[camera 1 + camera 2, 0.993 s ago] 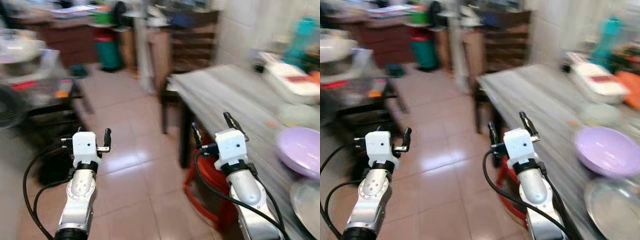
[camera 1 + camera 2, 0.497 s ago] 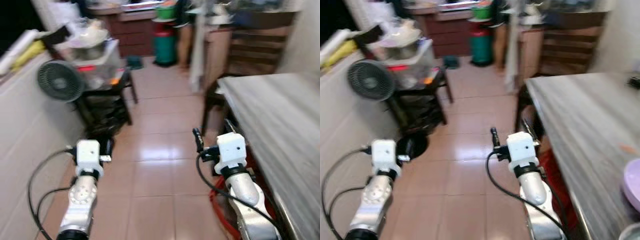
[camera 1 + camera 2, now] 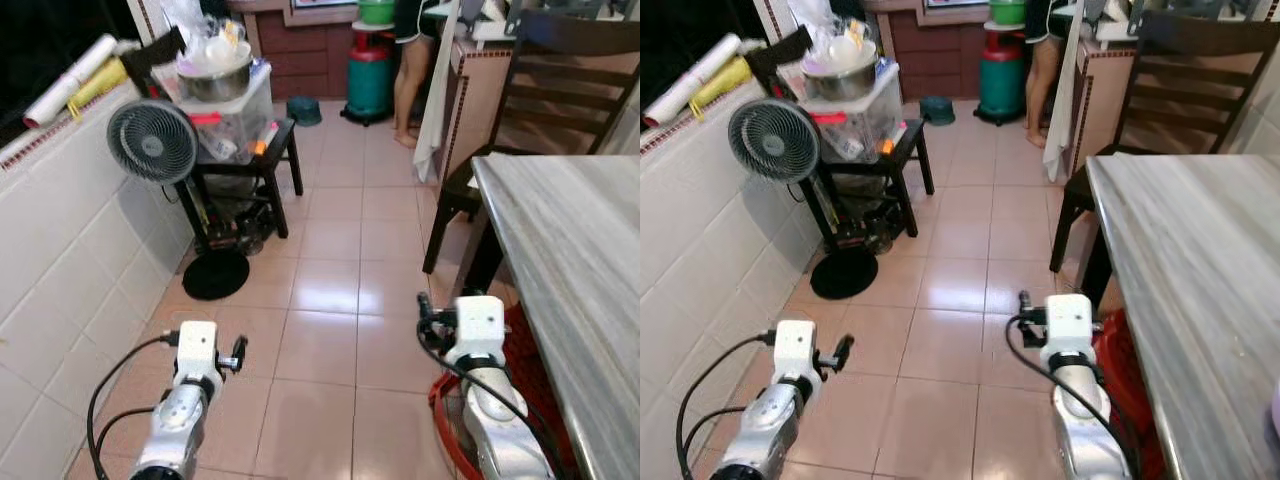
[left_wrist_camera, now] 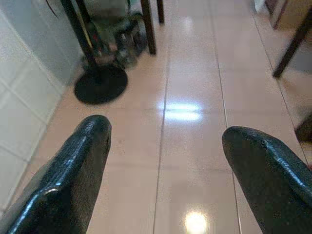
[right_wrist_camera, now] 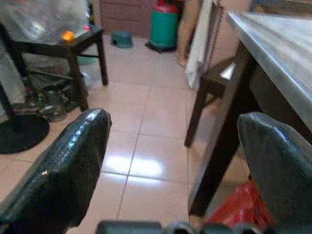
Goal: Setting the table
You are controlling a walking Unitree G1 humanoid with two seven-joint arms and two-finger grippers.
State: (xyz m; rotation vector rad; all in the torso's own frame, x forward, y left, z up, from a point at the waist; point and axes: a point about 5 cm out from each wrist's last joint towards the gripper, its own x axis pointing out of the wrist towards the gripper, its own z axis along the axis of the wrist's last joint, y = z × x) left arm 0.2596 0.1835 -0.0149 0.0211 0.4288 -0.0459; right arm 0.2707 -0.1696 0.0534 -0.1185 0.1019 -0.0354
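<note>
Since a second ago I've turned left: the purple bowl is almost out of sight, and the table [image 3: 585, 260] lies at my right, its visible part otherwise bare. Setting hasn't started. Left gripper [image 4: 165, 161] and right gripper [image 5: 170, 156] hang spread and empty. No writing is legible.

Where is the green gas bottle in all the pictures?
Left eye view: green gas bottle at the top, middle, beside a person's legs.
Right eye view: top, middle.
Left wrist view: not in it.
Right wrist view: top, middle.
Shared landmark: the fan's round black base, also seen at and.
</note>
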